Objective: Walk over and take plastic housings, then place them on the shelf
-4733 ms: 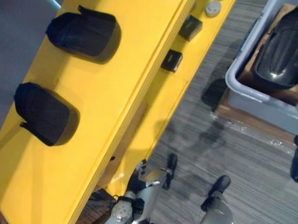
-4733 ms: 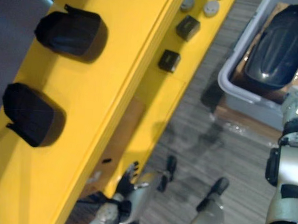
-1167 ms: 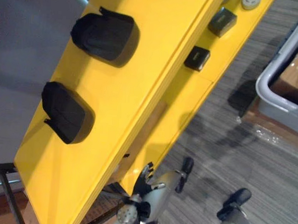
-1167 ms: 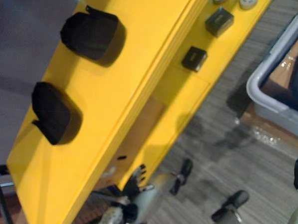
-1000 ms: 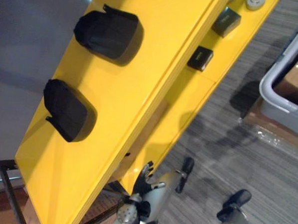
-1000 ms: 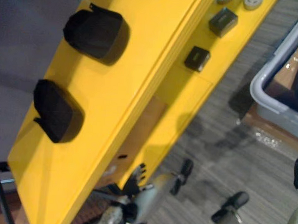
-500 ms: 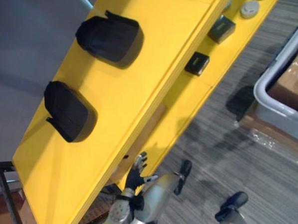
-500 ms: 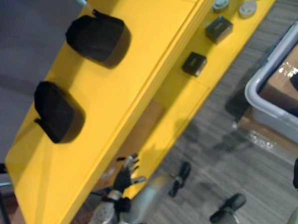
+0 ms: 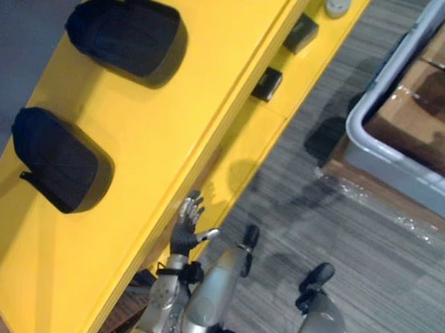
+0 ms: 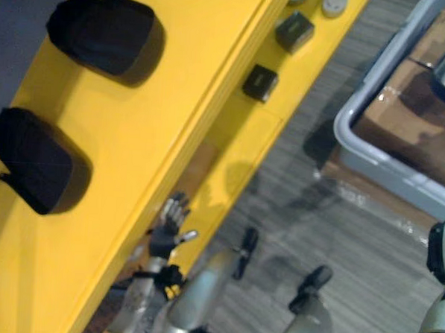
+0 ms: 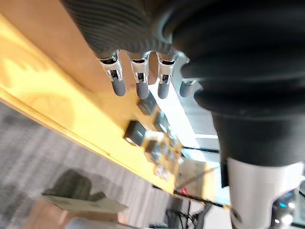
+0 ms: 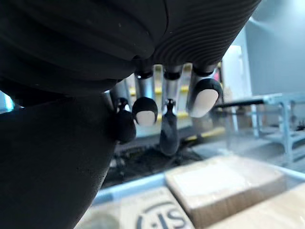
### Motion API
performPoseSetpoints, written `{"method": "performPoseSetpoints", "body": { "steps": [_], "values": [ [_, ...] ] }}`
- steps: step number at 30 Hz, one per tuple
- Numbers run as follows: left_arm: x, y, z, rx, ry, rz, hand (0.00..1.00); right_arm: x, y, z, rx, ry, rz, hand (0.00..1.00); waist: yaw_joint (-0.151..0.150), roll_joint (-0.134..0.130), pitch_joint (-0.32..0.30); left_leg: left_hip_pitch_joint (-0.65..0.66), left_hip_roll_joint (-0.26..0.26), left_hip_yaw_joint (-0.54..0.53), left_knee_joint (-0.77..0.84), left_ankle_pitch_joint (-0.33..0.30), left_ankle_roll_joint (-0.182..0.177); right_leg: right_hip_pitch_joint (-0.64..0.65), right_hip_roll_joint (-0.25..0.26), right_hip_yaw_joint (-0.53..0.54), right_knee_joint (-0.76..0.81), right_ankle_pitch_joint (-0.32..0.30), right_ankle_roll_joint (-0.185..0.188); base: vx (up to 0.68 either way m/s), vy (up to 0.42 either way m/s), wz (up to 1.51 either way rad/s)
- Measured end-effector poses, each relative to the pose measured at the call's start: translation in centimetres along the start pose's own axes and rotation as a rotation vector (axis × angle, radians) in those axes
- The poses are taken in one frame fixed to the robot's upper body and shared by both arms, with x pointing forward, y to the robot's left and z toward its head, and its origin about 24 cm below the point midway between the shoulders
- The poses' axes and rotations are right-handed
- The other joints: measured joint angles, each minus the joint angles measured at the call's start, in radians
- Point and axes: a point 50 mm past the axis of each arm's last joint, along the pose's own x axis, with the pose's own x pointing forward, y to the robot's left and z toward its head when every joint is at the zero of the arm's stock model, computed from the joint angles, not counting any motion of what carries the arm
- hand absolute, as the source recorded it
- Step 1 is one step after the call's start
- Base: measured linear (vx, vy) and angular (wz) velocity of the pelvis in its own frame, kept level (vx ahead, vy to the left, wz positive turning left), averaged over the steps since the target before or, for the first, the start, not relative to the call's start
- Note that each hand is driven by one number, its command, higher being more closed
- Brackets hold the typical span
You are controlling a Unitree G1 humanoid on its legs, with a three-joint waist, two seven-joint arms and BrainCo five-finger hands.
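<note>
Lying flat upper left on shelf [image 9: 212, 76], both housings [image 9: 123, 33] look placed; left hand [image 9: 186, 228], lower centre, splayed, empty; right hand [image 12: 170, 125] closed, gripping another housing above bin [image 9: 357, 121].

Printed letters on a cardboard box in the bin

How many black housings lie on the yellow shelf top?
2. The far housing lies farther along the yellow shelf top; the near housing lies closer to the robot, not touching it. The grey bin may hold more, cut off from view.
</note>
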Motion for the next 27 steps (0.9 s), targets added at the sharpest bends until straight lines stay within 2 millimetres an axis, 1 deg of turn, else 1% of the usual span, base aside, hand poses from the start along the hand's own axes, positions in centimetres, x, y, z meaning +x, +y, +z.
{"method": "performPoseSetpoints", "body": {
  "steps": [2, 3, 5, 6, 7, 10, 11, 12, 13, 14, 15, 16, 17, 18, 19, 21, 22, 23, 25, 27],
  "values": [
    [0.7, -0.1, 0.5, 0.015, -0.004, -0.037, 0.00, -0.2, 0.1, 0.9, 0.025, -0.029, -0.011, 1.00, -0.013, -0.010, 0.007, 0.001, 0.007, 0.003, 0.000, 0.000, 0.000, 0.002, 0.009, 0.002, -0.012, 0.010, -0.008, -0.04, -0.007, -0.11],
    [1.0, 0.0, 1.0, 0.039, -0.005, -0.073, 0.00, -0.4, 0.1, 1.9, 0.069, -0.053, -0.015, 1.00, -0.030, -0.027, 0.019, 0.005, 0.013, 0.007, -0.002, 0.002, -0.003, 0.008, 0.016, 0.005, -0.023, 0.019, -0.006, -0.05, -0.019, -0.12],
    [1.2, 0.0, 1.4, 0.056, 0.000, -0.108, 0.00, -0.5, -0.2, 3.0, 0.101, -0.086, -0.035, 1.00, -0.046, -0.045, 0.031, 0.020, 0.021, 0.018, -0.006, 0.003, -0.004, 0.020, 0.022, 0.010, -0.036, 0.026, -0.007, -0.04, -0.023, -0.18],
    [1.5, 0.0, 2.1, 0.069, 0.004, -0.139, 0.00, -0.6, -0.7, 4.1, 0.151, -0.122, -0.055, 1.00, -0.061, -0.061, 0.042, 0.045, 0.027, 0.029, -0.014, 0.003, -0.004, 0.040, 0.029, 0.026, -0.050, 0.034, -0.009, -0.02, -0.023, -0.22],
    [1.8, -0.1, 2.9, 0.070, -0.008, -0.157, 0.00, -0.6, -1.6, 5.1, 0.211, -0.157, -0.087, 1.00, -0.079, -0.069, 0.047, 0.061, 0.030, 0.033, -0.026, 0.005, -0.008, 0.057, 0.035, 0.029, -0.069, 0.043, -0.014, -0.01, -0.022, -0.22],
    [2.6, -0.3, 4.5, 0.090, -0.038, -0.190, 0.00, -1.0, -2.9, 6.4, 0.315, -0.226, -0.161, 1.00, -0.094, -0.086, 0.049, 0.095, 0.041, 0.056, -0.049, 0.009, -0.013, 0.081, 0.047, 0.047, -0.104, 0.061, -0.013, -0.01, -0.019, -0.22],
    [3.0, -0.1, 5.5, 0.117, -0.052, -0.214, 0.00, -1.8, -3.2, 7.1, 0.369, -0.273, -0.189, 1.00, -0.116, -0.099, 0.049, 0.115, 0.043, 0.058, -0.065, 0.014, -0.019, 0.099, 0.051, 0.050, -0.123, 0.068, -0.012, 0.00, -0.016, -0.19],
    [3.4, 0.2, 6.3, 0.145, -0.059, -0.229, 0.00, -2.9, -2.8, 7.8, 0.417, -0.315, -0.189, 1.00, -0.133, -0.124, 0.044, 0.140, 0.047, 0.070, -0.088, 0.020, -0.026, 0.112, 0.052, 0.060, -0.138, 0.073, -0.011, 0.02, -0.021, -0.22],
    [3.6, 0.3, 6.5, 0.157, -0.057, -0.234, 0.00, -3.5, -2.5, 8.0, 0.435, -0.332, -0.185, 1.00, -0.137, -0.134, 0.041, 0.150, 0.051, 0.079, -0.098, 0.022, -0.028, 0.116, 0.054, 0.065, -0.141, 0.074, -0.011, 0.01, -0.022, -0.29],
    [4.3, 0.3, 7.0, 0.177, -0.055, -0.245, 0.00, -4.7, -1.7, 8.3, 0.455, -0.366, -0.170, 1.00, -0.154, -0.160, 0.027, 0.165, 0.057, 0.084, -0.114, 0.025, -0.034, 0.124, 0.061, 0.073, -0.154, 0.077, -0.014, 0.04, -0.052, -0.28],
    [4.8, 0.2, 7.3, 0.198, -0.048, -0.256, 0.00, -6.0, -0.8, 8.5, 0.469, -0.395, -0.147, 1.00, -0.163, -0.187, 0.011, 0.176, 0.065, 0.093, -0.129, 0.029, -0.040, 0.125, 0.070, 0.084, -0.163, 0.080, -0.018, 0.03, -0.041, -0.27],
    [5.1, 0.1, 7.5, 0.205, -0.044, -0.261, 0.00, -6.6, -0.3, 8.5, 0.472, -0.410, -0.132, 1.00, -0.166, -0.203, 0.002, 0.180, 0.070, 0.105, -0.137, 0.031, -0.043, 0.125, 0.075, 0.089, -0.169, 0.082, -0.021, 0.04, -0.069, -0.27],
    [5.8, -0.2, 7.7, 0.212, -0.037, -0.270, 0.00, -7.7, 0.3, 8.7, 0.481, -0.438, -0.114, 1.00, -0.178, -0.224, -0.009, 0.192, 0.076, 0.109, -0.151, 0.036, -0.049, 0.129, 0.081, 0.093, -0.176, 0.085, -0.024, 0.03, -0.046, -0.16],
    [6.5, -0.5, 7.9, 0.218, -0.033, -0.278, 0.00, -8.5, 0.7, 8.7, 0.492, -0.454, -0.103, 1.00, -0.191, -0.235, -0.015, 0.203, 0.078, 0.110, -0.158, 0.039, -0.052, 0.138, 0.084, 0.093, -0.180, 0.085, -0.024, 0.03, -0.059, -0.15],
    [7.1, -0.6, 8.0, 0.223, -0.027, -0.280, 0.00, -9.2, 1.0, 8.8, 0.501, -0.469, -0.095, 1.00, -0.195, -0.245, -0.023, 0.218, 0.080, 0.114, -0.170, 0.043, -0.055, 0.144, 0.086, 0.097, -0.182, 0.085, -0.024, 0.02, -0.026, -0.13],
    [8.5, -0.8, 8.2, 0.230, -0.010, -0.278, 0.00, -10.7, 1.2, 9.1, 0.532, -0.534, -0.087, 1.00, -0.206, -0.253, -0.038, 0.262, 0.080, 0.135, -0.203, 0.055, -0.056, 0.166, 0.086, 0.115, -0.190, 0.086, -0.024, 0.02, -0.009, -0.19],
    [8.8, -0.8, 8.2, 0.220, -0.001, -0.277, 0.00, -11.1, 1.2, 9.2, 0.535, -0.551, -0.087, 1.00, -0.210, -0.253, -0.044, 0.270, 0.080, 0.136, -0.211, 0.057, -0.056, 0.171, 0.085, 0.117, -0.192, 0.087, -0.023, 0.00, 0.010, -0.14],
    [9.1, -0.9, 8.0, 0.200, 0.025, -0.272, 0.00, -11.9, 1.5, 9.2, 0.546, -0.579, -0.077, 1.00, -0.217, -0.254, -0.068, 0.277, 0.079, 0.139, -0.221, 0.060, -0.056, 0.174, 0.086, 0.118, -0.201, 0.092, -0.025, 0.00, 0.014, -0.13],
    [9.8, -0.9, 7.2, 0.144, 0.084, -0.249, 0.00, -13.0, 2.0, 9.3, 0.548, -0.630, -0.054, 1.00, -0.218, -0.255, -0.106, 0.287, 0.080, 0.159, -0.229, 0.062, -0.056, 0.175, 0.086, 0.132, -0.207, 0.098, -0.025, 0.01, 0.028, -0.17],
    [10.3, -0.8, 6.6, 0.128, 0.117, -0.227, 0.00, -13.7, 2.3, 9.7, 0.548, -0.663, -0.043, 1.00, -0.223, -0.256, -0.112, 0.310, 0.080, 0.164, -0.232, 0.062, -0.056, 0.195, 0.086, 0.142, -0.212, 0.101, -0.023, -0.02, 0.030, -0.11]
  ]
}}
